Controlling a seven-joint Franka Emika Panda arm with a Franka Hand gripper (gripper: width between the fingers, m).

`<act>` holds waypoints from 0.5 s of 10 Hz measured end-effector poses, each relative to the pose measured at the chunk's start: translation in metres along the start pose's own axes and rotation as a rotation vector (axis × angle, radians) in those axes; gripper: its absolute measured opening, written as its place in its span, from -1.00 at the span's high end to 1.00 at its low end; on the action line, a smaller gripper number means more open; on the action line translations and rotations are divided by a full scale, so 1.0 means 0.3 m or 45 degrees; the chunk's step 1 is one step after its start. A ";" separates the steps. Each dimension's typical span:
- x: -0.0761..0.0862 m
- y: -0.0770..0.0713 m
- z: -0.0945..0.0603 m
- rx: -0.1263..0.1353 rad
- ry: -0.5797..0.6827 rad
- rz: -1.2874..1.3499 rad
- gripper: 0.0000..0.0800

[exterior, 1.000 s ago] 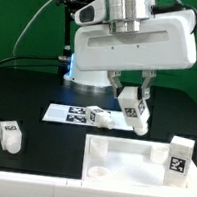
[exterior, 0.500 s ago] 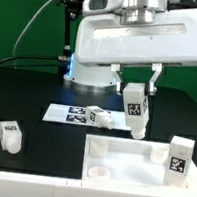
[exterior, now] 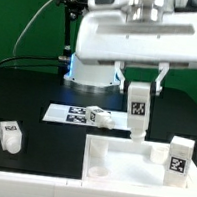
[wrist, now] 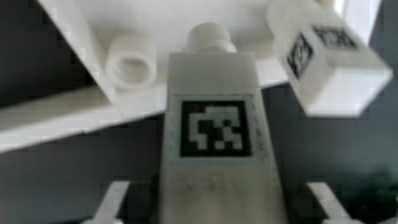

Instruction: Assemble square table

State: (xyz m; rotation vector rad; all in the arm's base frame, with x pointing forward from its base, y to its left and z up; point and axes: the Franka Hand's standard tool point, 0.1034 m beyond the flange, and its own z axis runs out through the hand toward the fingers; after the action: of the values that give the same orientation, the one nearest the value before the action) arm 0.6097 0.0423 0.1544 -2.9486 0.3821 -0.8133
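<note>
Square table top (exterior: 129, 159), one; four legs (exterior: 10, 135), one leg (exterior: 138, 108) clamped upright between the fingers (wrist: 322, 203).

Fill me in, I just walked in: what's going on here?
The arm's gripper holds a white leg upright, its lower end just above the back edge of the square top. A second leg stands on that top at the exterior view's right. A third leg rests on the marker board, a fourth leg on the black table.

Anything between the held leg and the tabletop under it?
Nothing visible. The gripper holds the leg upright over the tabletop near its far edge; the other upright leg stands apart, toward the exterior view's right.
</note>
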 end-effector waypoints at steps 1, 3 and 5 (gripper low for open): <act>-0.006 0.002 0.004 -0.003 0.018 0.002 0.29; -0.015 0.008 0.011 -0.007 0.007 0.000 0.29; 0.034 0.074 0.038 -0.038 -0.007 -0.108 0.29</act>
State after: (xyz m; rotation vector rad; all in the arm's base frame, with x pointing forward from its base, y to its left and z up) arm 0.6192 0.0181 0.1470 -3.0128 0.2727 -0.8156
